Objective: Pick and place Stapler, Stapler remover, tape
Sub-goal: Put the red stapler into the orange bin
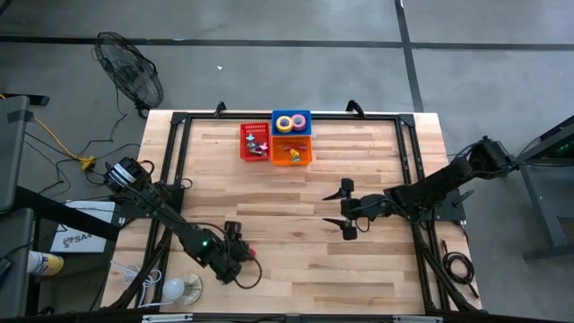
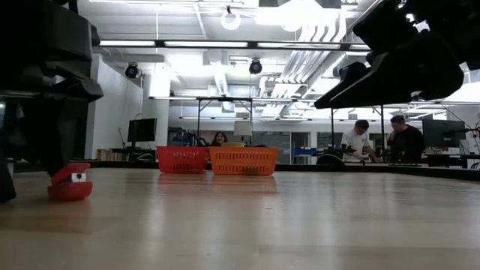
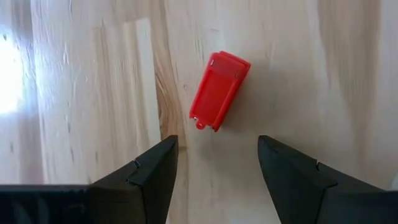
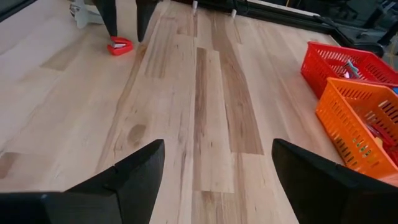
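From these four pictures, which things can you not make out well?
- Red basket contents: too small in the high view, behind mesh in the low view.
- Orange basket contents: too small; cut off by the edge in the right wrist view.
- Red item under the left end effector: stapler or remover, unclear.

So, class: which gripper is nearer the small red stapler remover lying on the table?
Left. The left gripper hangs open directly above the red stapler remover, not touching it. The right gripper waits open far across the table, nearer the baskets.
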Controlling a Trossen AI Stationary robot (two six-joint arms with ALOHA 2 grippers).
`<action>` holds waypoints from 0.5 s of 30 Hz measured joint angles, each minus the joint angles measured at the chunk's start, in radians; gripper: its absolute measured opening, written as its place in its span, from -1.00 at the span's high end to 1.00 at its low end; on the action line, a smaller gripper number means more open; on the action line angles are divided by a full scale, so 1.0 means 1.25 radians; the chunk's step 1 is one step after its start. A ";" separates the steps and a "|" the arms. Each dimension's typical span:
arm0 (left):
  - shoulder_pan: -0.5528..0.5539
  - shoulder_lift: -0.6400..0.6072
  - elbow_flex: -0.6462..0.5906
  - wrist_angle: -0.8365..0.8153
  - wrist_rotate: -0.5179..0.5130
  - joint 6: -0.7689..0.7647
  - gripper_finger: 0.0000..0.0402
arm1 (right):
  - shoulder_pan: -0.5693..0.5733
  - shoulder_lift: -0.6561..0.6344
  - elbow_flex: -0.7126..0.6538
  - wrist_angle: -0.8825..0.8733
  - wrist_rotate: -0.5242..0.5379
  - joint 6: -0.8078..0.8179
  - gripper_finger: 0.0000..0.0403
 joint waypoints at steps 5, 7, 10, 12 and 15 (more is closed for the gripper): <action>0.000 0.000 0.000 -0.001 -0.022 0.062 -0.07 | 0.000 0.000 0.000 0.000 -0.022 0.006 -0.43; 0.000 0.001 -0.001 -0.003 -0.038 0.066 -0.07 | 0.000 0.000 0.000 0.000 -0.024 0.012 -0.43; 0.000 0.001 -0.001 -0.003 -0.052 0.066 -0.07 | 0.000 0.000 0.000 -0.001 -0.024 0.026 -0.43; 0.000 0.001 -0.002 -0.001 -0.057 0.067 -0.07 | 0.000 0.000 0.000 -0.001 -0.029 0.035 -0.43; 0.000 0.001 -0.002 0.009 -0.058 0.086 -0.07 | 0.000 0.000 0.000 -0.001 -0.029 0.042 -0.43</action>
